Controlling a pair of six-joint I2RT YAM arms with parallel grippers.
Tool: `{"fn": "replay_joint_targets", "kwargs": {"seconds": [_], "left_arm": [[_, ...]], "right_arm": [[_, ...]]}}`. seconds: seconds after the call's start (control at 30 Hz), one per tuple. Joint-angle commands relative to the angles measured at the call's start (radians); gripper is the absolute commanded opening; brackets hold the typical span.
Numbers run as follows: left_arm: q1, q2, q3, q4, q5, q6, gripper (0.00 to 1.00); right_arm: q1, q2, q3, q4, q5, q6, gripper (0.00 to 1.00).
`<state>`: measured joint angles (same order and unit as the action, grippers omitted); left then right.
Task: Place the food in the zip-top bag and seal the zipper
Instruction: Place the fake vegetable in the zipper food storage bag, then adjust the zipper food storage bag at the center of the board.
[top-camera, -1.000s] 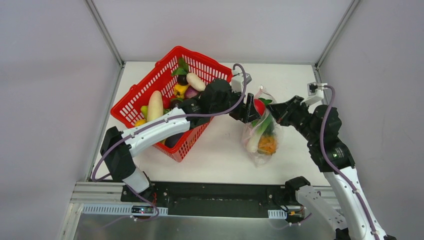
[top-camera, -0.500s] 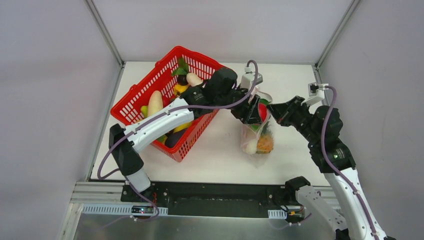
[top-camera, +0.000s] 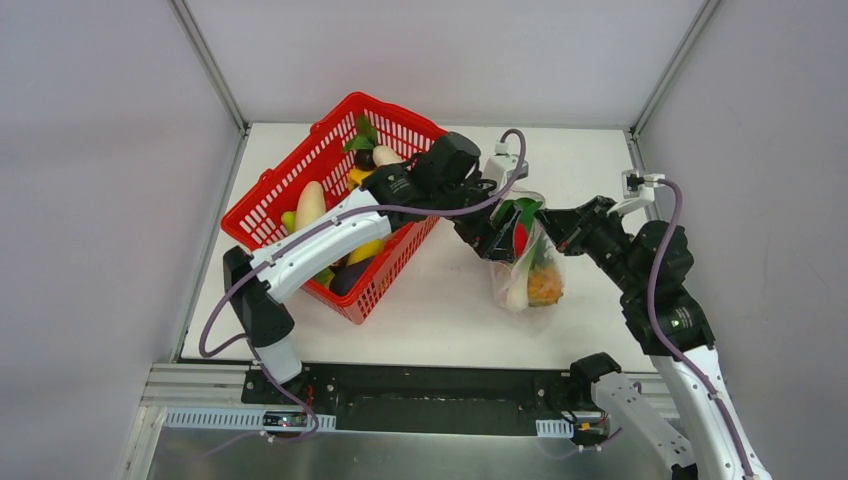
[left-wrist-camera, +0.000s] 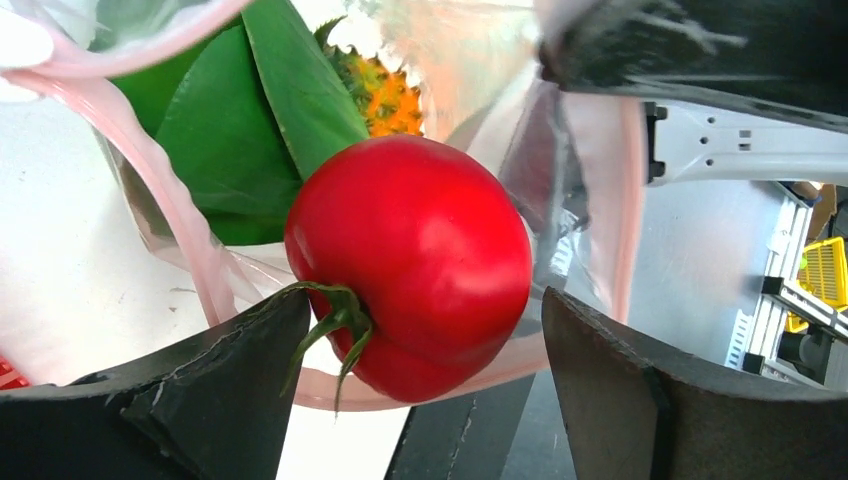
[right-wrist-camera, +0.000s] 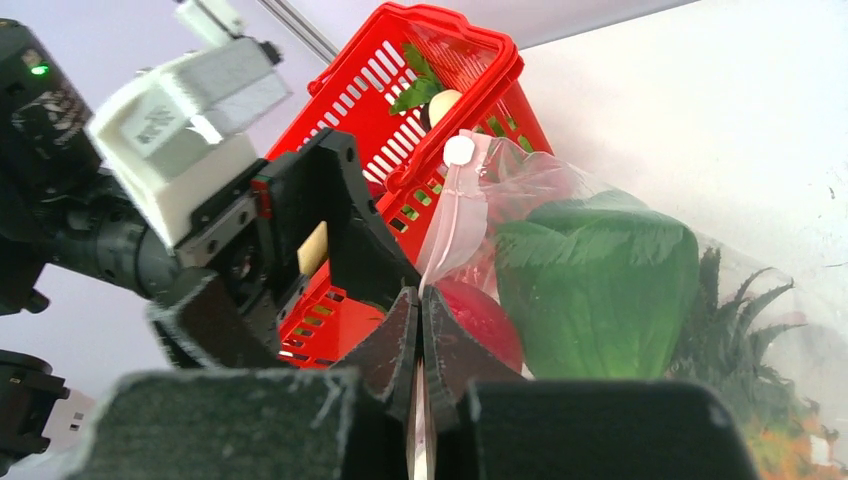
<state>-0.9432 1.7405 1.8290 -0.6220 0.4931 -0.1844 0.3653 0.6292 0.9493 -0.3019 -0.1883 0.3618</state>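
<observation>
Right, I read this as the drop-in step. My left gripper (top-camera: 500, 238) sits in the mouth of the zip-top bag (top-camera: 545, 262), fingers spread wide with one red tomato (left-wrist-camera: 410, 265) between them. A sliver of gap shows on one side, so I judge the tomato let go rather than gripped. My right gripper (right-wrist-camera: 420, 320) is pressed together on the pink zipper (right-wrist-camera: 447, 225) at the bag's 1 o'clock corner, holding the mouth up. The bag hangs over the table (top-camera: 440, 300) at 3 o'clock from the red mesh basket (top-camera: 285, 164), mouth toward 12.

Next I'd want to back the left fingers out toward 10 o'clock without snagging the film, then go to the basket; sealing looks a long way off.

Inside the bag I count one tomato, one green leafy vegetable (right-wrist-camera: 595, 270) and one orange pineapple (top-camera: 543, 287). There is one bag and one basket. In the basket I make out two white radishes (top-camera: 310, 207), the arm hiding much of the rest
</observation>
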Motion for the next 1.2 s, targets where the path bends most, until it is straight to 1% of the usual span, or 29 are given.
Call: {"fn": "replay_joint_targets", "kwargs": {"seconds": [0.0,0.1,0.17,0.27,0.37,0.57,0.77,0.87,0.93,0.97,1.03,1.1,1.17], "left_arm": [[-0.007,-0.104,-0.007,0.049,0.065,0.020,0.87],[-0.006,-0.104,-0.001,0.029,0.083,0.020,0.87],[-0.007,-0.113,-0.004,0.013,0.069,0.027,0.86],[-0.008,-0.131,-0.006,-0.022,-0.015,0.039,0.86],[-0.006,-0.151,-0.018,-0.022,-0.115,0.027,0.83],[-0.007,-0.232,-0.097,0.067,-0.243,-0.016,0.79],[-0.006,-0.333,-0.206,0.182,-0.307,-0.041,0.79],[-0.007,-0.364,-0.243,0.193,-0.361,-0.050,0.78],[-0.008,-0.364,-0.250,0.164,-0.414,-0.062,0.77],[-0.005,-0.357,-0.253,0.147,-0.434,-0.072,0.76],[-0.005,-0.339,-0.263,0.125,-0.458,-0.099,0.71],[0.002,-0.315,-0.276,0.125,-0.459,-0.151,0.64],[0.012,-0.296,-0.288,0.141,-0.436,-0.192,0.60]], "right_arm": [[0.004,-0.001,-0.004,0.140,-0.027,-0.004,0.00],[0.003,0.006,-0.014,0.158,-0.049,0.005,0.00],[0.003,0.005,-0.016,0.162,-0.051,0.007,0.00],[0.003,0.001,-0.015,0.162,-0.047,0.006,0.00],[0.003,-0.006,-0.015,0.163,-0.046,0.007,0.00],[0.004,-0.007,-0.011,0.155,-0.041,0.005,0.00],[0.004,-0.005,-0.007,0.154,-0.039,0.003,0.00],[0.003,-0.005,-0.007,0.153,-0.040,0.003,0.00],[0.004,-0.005,-0.007,0.153,-0.040,0.003,0.00],[0.004,-0.005,-0.009,0.154,-0.040,0.004,0.00],[0.004,-0.009,-0.009,0.153,-0.040,0.006,0.00],[0.004,-0.010,-0.010,0.154,-0.039,0.006,0.00],[0.004,-0.010,-0.010,0.155,-0.040,0.009,0.00]]}}
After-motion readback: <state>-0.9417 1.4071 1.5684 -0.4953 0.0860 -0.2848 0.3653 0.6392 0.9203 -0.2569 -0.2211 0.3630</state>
